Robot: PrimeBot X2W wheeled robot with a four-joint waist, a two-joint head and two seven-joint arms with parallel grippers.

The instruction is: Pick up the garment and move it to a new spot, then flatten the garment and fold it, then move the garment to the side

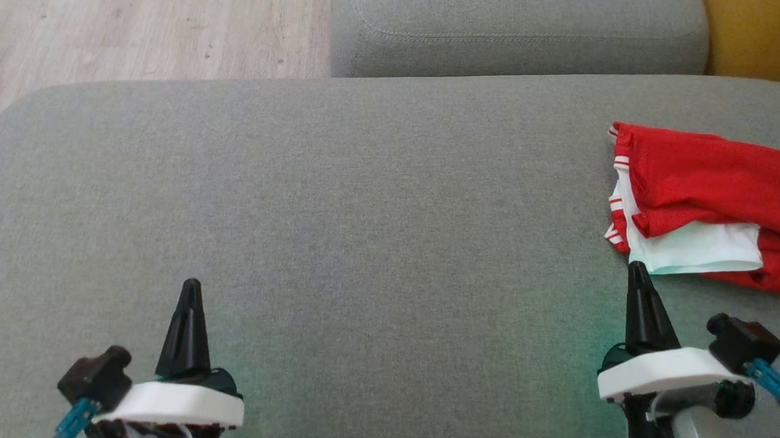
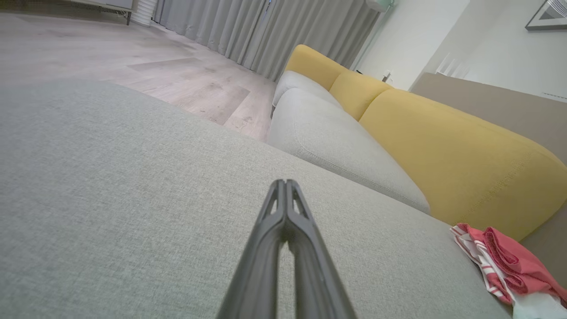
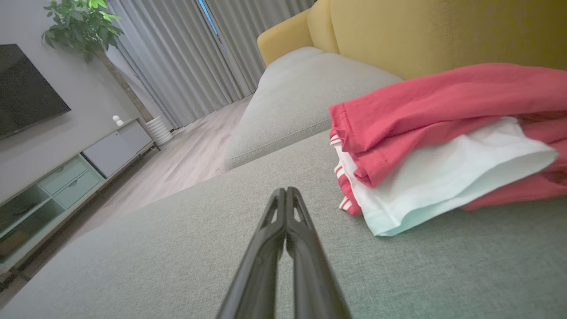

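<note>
Garment: far right of the grey seat, right up by the yellow backrest. Well right of centre.

It lies in loose layers: red cloth on top, a white panel poking out underneath on the near side, red-and-white striped trim along the left edge. Roughly stacked, edges not squared.

Left fingers: pressed together, nothing between them, low over bare seat at near left, well apart from the garment.

Right fingers: also pressed together and empty. The tip sits just short of the garment's near-left corner. From the right wrist view there is clear seat between tip and cloth, so I read no contact.

Stage: this fits either a rumpled bundle waiting to be picked up, or a folded piece already set off to the side. I can't separate those from here.

Handling, my guess:
- thin jersey-type cloth, light, limp, no stiffness to lean on
- layers likely to slide over each other and fall open if only the top one is caught
- not fragile, not slippery against the woven seat

Best hold looks like the left edge, where the striped trim and the white layer meet. A pinch there could catch the whole stack, and hemmed edges give more bite than the flat red middle.
</note>
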